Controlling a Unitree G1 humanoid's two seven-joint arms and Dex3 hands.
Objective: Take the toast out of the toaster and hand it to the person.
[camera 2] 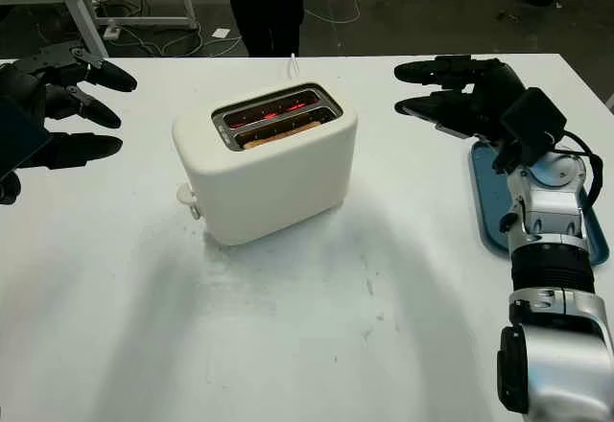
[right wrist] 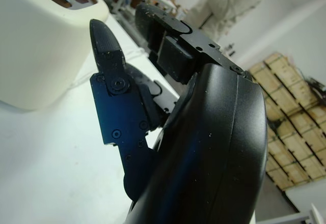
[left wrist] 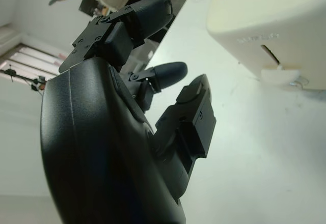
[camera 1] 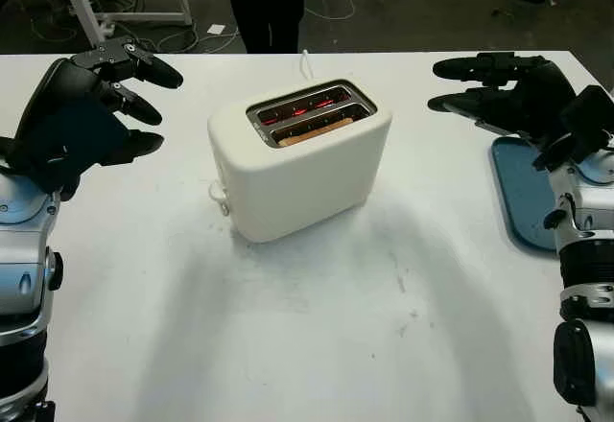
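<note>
A white worktop (camera 1: pixel 317 326) carries the things, its surface marked with faint scuffs and small specks. A cream two-slot toaster (camera 1: pixel 299 160) stands directly on it near the middle, turned at an angle. Its white cord (camera 1: pixel 307 60) runs from behind the toaster toward the worktop's far edge. Well to the right of the toaster, a flat blue tray (camera 1: pixel 526 195) lies at the worktop's right edge.
</note>
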